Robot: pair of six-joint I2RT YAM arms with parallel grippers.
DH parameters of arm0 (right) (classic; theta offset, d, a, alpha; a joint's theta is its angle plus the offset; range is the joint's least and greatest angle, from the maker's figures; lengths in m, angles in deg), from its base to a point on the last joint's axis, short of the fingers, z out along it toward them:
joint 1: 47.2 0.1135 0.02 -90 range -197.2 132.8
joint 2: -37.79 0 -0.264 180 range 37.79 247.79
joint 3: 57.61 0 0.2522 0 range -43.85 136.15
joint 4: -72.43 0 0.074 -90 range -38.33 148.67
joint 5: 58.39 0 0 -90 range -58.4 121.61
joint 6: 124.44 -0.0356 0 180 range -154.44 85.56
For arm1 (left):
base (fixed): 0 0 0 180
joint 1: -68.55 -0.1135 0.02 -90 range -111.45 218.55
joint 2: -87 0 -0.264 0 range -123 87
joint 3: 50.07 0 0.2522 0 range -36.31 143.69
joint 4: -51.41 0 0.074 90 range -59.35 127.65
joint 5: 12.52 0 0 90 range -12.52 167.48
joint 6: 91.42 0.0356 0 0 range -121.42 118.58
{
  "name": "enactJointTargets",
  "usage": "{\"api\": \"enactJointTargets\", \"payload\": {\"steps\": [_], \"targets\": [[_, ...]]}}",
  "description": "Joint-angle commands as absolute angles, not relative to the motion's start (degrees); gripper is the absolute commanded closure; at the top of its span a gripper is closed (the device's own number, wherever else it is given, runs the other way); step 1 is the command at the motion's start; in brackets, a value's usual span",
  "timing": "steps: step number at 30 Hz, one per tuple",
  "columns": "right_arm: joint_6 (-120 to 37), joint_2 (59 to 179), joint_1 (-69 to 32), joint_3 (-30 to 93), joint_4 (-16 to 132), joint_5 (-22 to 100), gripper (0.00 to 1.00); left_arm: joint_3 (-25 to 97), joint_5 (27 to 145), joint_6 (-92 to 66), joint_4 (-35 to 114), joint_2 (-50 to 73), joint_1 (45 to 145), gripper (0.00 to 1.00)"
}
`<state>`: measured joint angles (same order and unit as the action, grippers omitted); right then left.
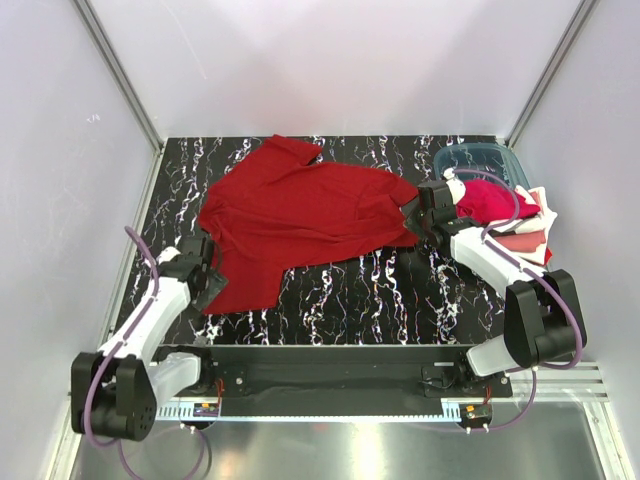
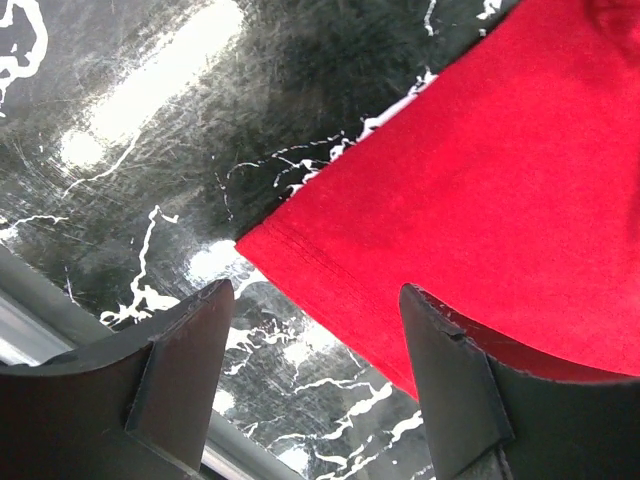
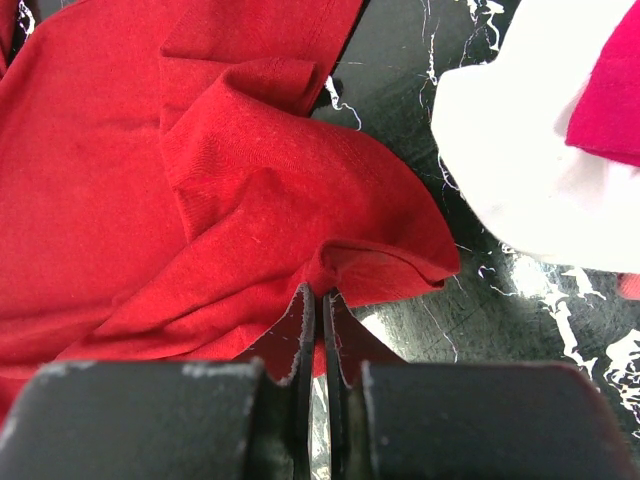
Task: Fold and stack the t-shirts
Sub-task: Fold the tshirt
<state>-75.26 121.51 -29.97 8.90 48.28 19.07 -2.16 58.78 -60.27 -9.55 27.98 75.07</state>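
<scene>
A large deep red t-shirt [image 1: 300,215] lies spread on the black marbled table [image 1: 380,300]. My right gripper [image 1: 418,212] is shut on the shirt's right edge; in the right wrist view the jaws [image 3: 320,295] pinch a fold of red cloth [image 3: 250,200]. My left gripper [image 1: 207,283] is open at the shirt's near left corner; in the left wrist view the corner [image 2: 450,200] lies between and just beyond the spread fingers [image 2: 190,340]. A stack of folded shirts, magenta-pink [image 1: 487,198] on white and red, sits at the right.
A teal translucent plastic bin [image 1: 480,158] stands at the back right behind the stack. The white shirt of the stack [image 3: 520,150] shows close to my right gripper. White walls close in the table on three sides.
</scene>
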Motion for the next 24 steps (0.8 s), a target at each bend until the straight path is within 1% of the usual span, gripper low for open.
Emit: {"api": "enactJointTargets", "payload": {"steps": [1,3,7,12,13,16,21,24], "targets": [[-75.5,119.4,-30.2,9.1,48.9,17.8,1.0,1.0,55.8,-61.6,-9.3,25.6,75.3,0.29],[-75.5,119.2,-30.2,9.0,48.8,17.6,1.0,2.8,55.4,-61.5,-9.3,23.7,75.4,0.33],[-75.7,119.2,-30.2,8.9,48.7,17.5,1.0,4.5,54.6,-61.8,-9.7,18.3,75.3,0.34],[-75.9,118.8,-30.1,8.8,48.7,17.5,0.99,5.3,54.6,-62.3,-8.9,14.8,75.3,0.37],[-76.0,118.8,-30.2,8.8,48.8,17.5,0.99,5.5,54.5,-62.3,-9.0,13.8,75.3,0.39],[-76.1,118.9,-30.2,8.8,48.8,17.4,0.99,6.1,54.3,-62.6,-9.2,12.1,75.4,0.4],[-76.1,118.8,-30.1,8.8,48.6,17.4,0.99,5.8,54.5,-62.7,-8.0,9.8,75.3,0.4],[-76.1,118.7,-30.2,8.6,48.6,17.3,0.99,4.0,57.1,-62.3,-4.8,8.3,75.3,0.45]]}}
